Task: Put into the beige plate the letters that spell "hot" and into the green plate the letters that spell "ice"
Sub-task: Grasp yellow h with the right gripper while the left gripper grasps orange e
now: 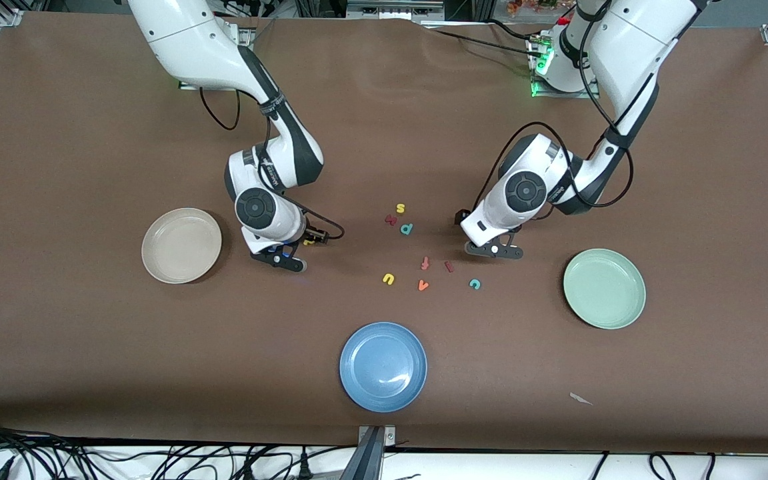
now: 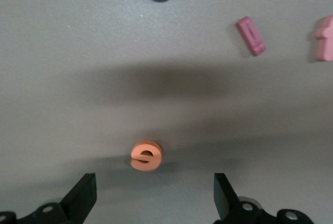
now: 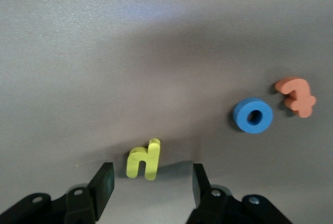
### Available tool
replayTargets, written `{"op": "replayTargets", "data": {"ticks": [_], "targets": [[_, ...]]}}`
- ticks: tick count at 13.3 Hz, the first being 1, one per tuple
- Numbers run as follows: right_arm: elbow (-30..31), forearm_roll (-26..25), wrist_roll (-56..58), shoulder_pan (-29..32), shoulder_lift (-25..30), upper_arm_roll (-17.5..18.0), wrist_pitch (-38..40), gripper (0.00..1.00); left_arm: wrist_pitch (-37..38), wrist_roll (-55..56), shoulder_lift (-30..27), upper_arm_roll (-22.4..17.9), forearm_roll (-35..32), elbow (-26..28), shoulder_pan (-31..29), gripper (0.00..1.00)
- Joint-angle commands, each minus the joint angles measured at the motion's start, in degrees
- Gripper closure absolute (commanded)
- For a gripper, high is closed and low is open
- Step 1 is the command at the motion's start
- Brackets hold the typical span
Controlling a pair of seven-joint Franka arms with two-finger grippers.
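The letters look like small foam cutouts: light, slightly springy, thin, and likely to skid or tip on the brown worktop (image 1: 57,200) if nudged from one side. My judgement is that each should be pinched across its flat faces or outer edges, fingers straddling it evenly, with little force.

The right tool (image 3: 151,185) is hanging low over the worktop just beside the beige plate (image 1: 181,245), toward the middle. Its jaws are standing partly open and holding nothing; the yellow h (image 3: 144,159) is lying between and just ahead of the fingertips, not yet touched. The blue o (image 3: 253,115) and the orange t (image 3: 296,96) are lying close together, a little apart from the h.

The left tool (image 2: 155,198) is hovering over the worktop between the middle letter cluster and the green plate (image 1: 604,288), jaws spread wide and empty. The orange e (image 2: 146,156) is lying just ahead of the gap between its fingers, roughly centred. The teal c (image 1: 475,284) and the dark red i (image 1: 449,267) are lying nearer the front edge, well short of the green plate. Both plates are sitting empty near opposite ends of the worktop.
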State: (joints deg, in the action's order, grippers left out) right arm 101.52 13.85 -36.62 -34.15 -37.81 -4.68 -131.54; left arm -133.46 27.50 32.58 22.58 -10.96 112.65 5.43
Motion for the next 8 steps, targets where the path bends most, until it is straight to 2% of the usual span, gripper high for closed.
{"op": "replayTargets", "data": {"ticks": [1, 2, 6, 8], "targets": [[1.40, 1.18, 0.58, -0.92, 0.46, -0.07, -2.40, 0.35, -0.83, 3.52, 0.47, -0.08, -4.15, 0.20, 0.28, 0.02], [1.48, 1.18, 0.67, -0.92, 0.46, -0.07, -2.40, 0.35, -0.92, 3.62, 0.47, -0.08, -4.15, 0.38, 0.37, 0.03], [1.92, 0.83, 1.37, -0.92, 0.46, -0.16, -3.10, 0.50, -5.66, 5.54, 1.26, -0.08, -4.15, 2.31, 0.46, 0.11], [2.54, 0.83, 2.77, -0.92, 0.46, -0.16, -4.33, 0.50, -5.75, 5.55, 1.35, -0.08, -4.15, 2.31, 0.46, 0.15]]}}
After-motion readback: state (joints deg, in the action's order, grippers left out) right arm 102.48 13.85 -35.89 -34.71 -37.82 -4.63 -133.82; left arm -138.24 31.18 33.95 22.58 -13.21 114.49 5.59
